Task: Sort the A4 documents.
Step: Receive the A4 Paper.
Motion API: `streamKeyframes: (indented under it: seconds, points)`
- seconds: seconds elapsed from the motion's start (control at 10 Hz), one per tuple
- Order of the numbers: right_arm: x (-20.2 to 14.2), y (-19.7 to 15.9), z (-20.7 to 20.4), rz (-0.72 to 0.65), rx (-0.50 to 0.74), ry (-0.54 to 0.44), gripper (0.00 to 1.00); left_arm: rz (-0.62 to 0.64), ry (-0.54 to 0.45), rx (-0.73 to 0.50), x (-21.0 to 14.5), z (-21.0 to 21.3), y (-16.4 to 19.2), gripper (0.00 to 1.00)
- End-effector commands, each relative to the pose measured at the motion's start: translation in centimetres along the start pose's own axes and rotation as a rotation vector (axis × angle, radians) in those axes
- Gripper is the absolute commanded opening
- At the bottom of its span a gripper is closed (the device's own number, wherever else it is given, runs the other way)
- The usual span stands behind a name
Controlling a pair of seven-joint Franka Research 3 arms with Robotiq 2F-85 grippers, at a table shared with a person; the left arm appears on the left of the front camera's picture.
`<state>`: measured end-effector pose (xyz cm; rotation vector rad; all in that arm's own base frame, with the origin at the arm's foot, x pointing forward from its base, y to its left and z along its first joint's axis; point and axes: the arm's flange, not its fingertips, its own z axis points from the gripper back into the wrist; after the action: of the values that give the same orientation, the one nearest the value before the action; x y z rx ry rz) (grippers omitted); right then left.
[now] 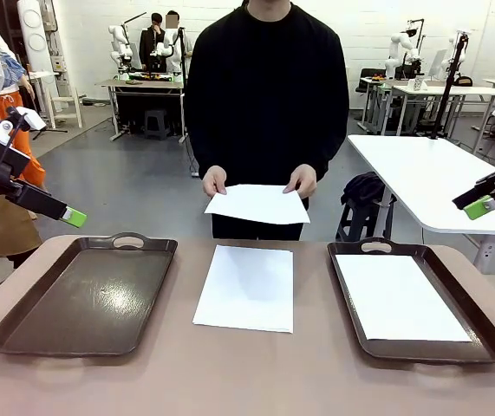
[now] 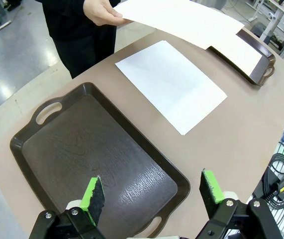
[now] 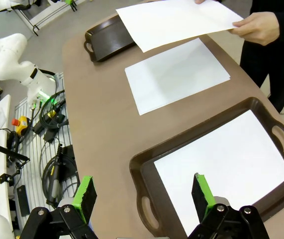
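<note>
Front view: a person [image 1: 264,95] across the bench [image 1: 247,381] holds one sheet of paper [image 1: 257,204] with both of their own hands above its far edge. A second sheet [image 1: 245,287] lies flat on the bench between the left tray [image 1: 82,295] and the right tray [image 1: 490,342]. A third sheet [image 1: 399,297] lies inside the right tray.

Left wrist view: the robot's left hand [image 2: 151,191] is spread wide, pinching nothing, above the left tray.

Right wrist view: the robot's right hand [image 3: 144,191] is likewise spread, above the right tray and its sheet.
</note>
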<state>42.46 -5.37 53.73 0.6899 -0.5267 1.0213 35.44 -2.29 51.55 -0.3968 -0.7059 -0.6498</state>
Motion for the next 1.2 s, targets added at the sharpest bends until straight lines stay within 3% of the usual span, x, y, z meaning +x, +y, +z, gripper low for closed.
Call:
streamKeyframes:
  seconds: [0.0,1.1]
  points:
    - [0.12,0.02,-0.23,0.002,0.002,0.004,1.0,-0.006,-0.008,-0.013,-0.15,-0.02,0.29,1.0]
    - [0.12,0.02,-0.23,0.002,0.002,0.004,1.0,-0.006,-0.008,-0.013,-0.15,-0.02,0.29,1.0]
